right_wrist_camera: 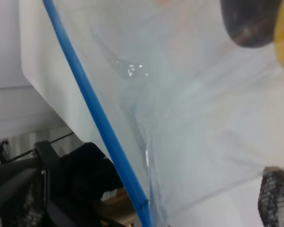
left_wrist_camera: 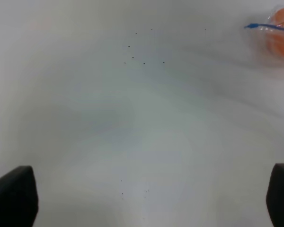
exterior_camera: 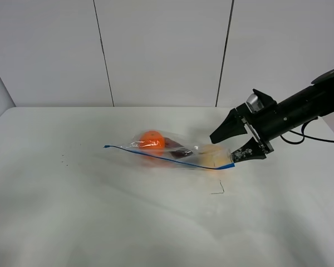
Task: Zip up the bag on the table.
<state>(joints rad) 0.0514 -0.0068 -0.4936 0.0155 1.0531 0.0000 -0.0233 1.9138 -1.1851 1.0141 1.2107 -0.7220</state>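
The clear bag (exterior_camera: 172, 149) lies on the white table (exterior_camera: 72, 211), its blue zipper strip (exterior_camera: 167, 158) along the near edge. Orange fruit (exterior_camera: 152, 140), dark purple fruit (exterior_camera: 181, 152) and yellow fruit (exterior_camera: 211, 156) show through it. My right gripper (exterior_camera: 222, 149) is open at the bag's right end, and its lower finger touches the strip's corner. In the right wrist view the strip (right_wrist_camera: 97, 118) and plastic fill much of the frame, with both fingertips (right_wrist_camera: 276, 201) at the edges. My left gripper (left_wrist_camera: 146, 196) is open over bare table, far from the bag (left_wrist_camera: 278, 34). It is out of the exterior high view.
A small bent dark wire (exterior_camera: 219, 191) lies on the table just in front of the bag's right end. Tiny dark specks (exterior_camera: 64, 162) dot the left side. A black cable (exterior_camera: 300, 137) hangs from the right arm. A panelled wall stands behind the table.
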